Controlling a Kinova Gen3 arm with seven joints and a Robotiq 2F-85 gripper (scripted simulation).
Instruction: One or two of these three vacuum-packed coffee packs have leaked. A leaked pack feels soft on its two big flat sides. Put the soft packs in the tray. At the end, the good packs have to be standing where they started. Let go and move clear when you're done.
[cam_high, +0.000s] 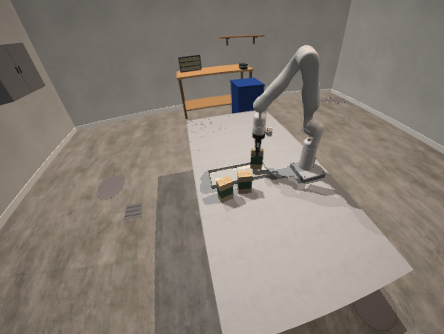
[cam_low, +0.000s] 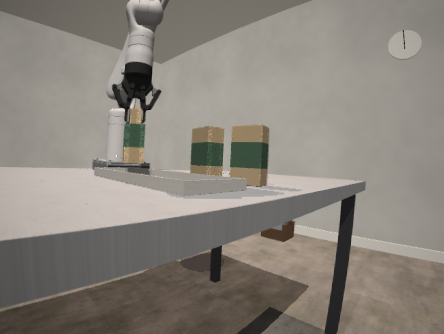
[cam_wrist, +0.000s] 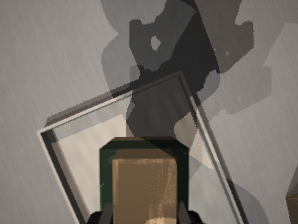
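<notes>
One long pale surface (cam_high: 300, 260) fills the middle of the top view, running from the upper centre down to the lower right. The white arm (cam_high: 306, 85) rises from its base plate (cam_high: 321, 174) at the right of centre and bends over to hang its wrist straight down.

Left of the base lies the shallow grey tray (cam_high: 214, 173), its rim a thin outline on the surface. In the side view it is a low slab at the left of centre.

Three coffee packs show, each tan with a dark green band. Two standing packs (cam_low: 207, 150) (cam_low: 249, 154) stay upright just beside the tray, in the middle of the side view. The held pack (cam_low: 134, 142) is upright at the left, low over the tray's far end; whether it touches the floor I cannot tell.

The hand (cam_low: 136, 119) is clamped on the top of the held pack, fingers pinching its two flat sides.

To finish well, I would judge it should lower straight down until the pack's base rests inside the rim, release gently, then lift vertically so nothing is dragged or tipped.
</notes>
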